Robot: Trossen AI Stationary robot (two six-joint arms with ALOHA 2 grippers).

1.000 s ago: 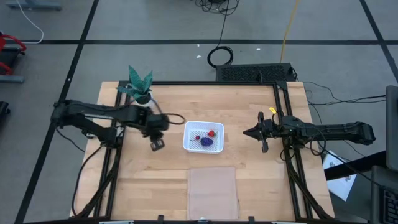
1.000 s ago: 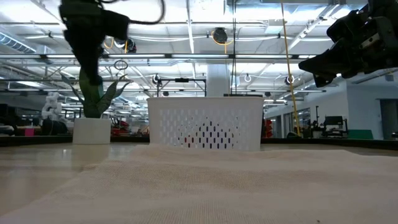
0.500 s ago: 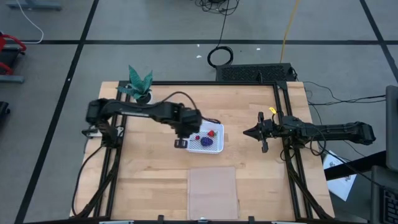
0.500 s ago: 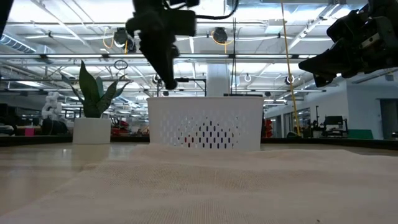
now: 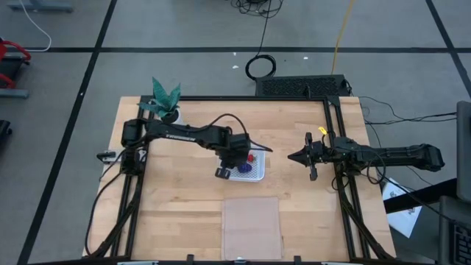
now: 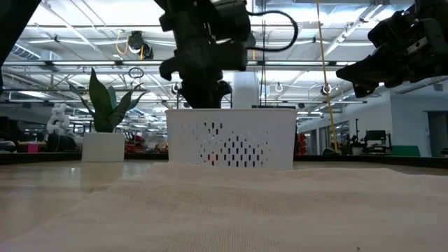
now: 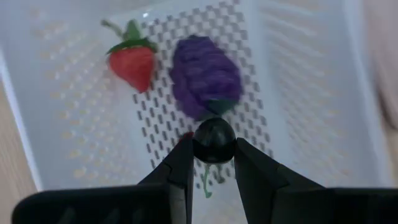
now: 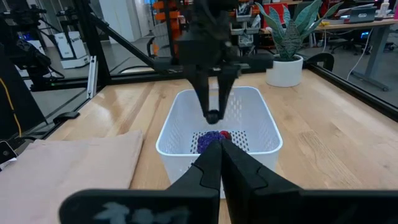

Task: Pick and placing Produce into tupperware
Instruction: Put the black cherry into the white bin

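Hovering over the tupperware near the table's middle, our left gripper pinches a dark berry between its fingertips, above the container's dotted floor. Inside it we see a purple cluster and a strawberry lying side by side. Our right gripper waits off to the right, its fingers pressed together, holding nothing.
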